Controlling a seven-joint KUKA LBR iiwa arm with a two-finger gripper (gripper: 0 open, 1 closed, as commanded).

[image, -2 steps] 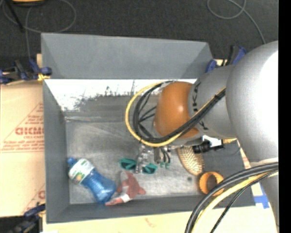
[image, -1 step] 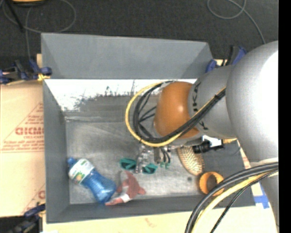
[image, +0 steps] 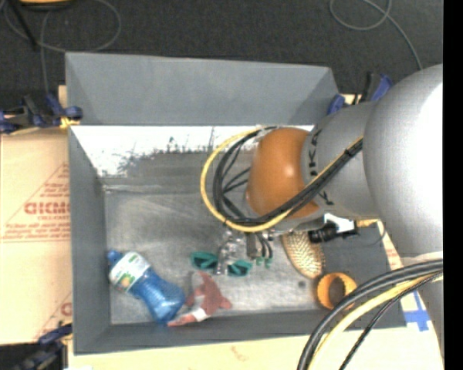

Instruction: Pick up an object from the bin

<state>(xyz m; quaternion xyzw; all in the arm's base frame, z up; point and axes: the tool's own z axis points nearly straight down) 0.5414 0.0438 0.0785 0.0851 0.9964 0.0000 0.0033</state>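
Camera view from above: the arm reaches in from the right, its orange wrist cover (image: pixel 278 172) looped by yellow and black cables. The jaws sit low over the floor of the grey metal bin (image: pixel 139 199), right at a small teal plastic piece (image: pixel 214 264) near the middle of the front half — whether they are spread or pinching it cannot be told. Just in front lies a reddish-brown flat scrap (image: pixel 206 299) beside a blue plastic bottle with a white-and-green label (image: pixel 143 284) at the front left, while a tan ribbed oval thing (image: pixel 302 254) and an orange ring (image: pixel 332 289) lie at the front right.
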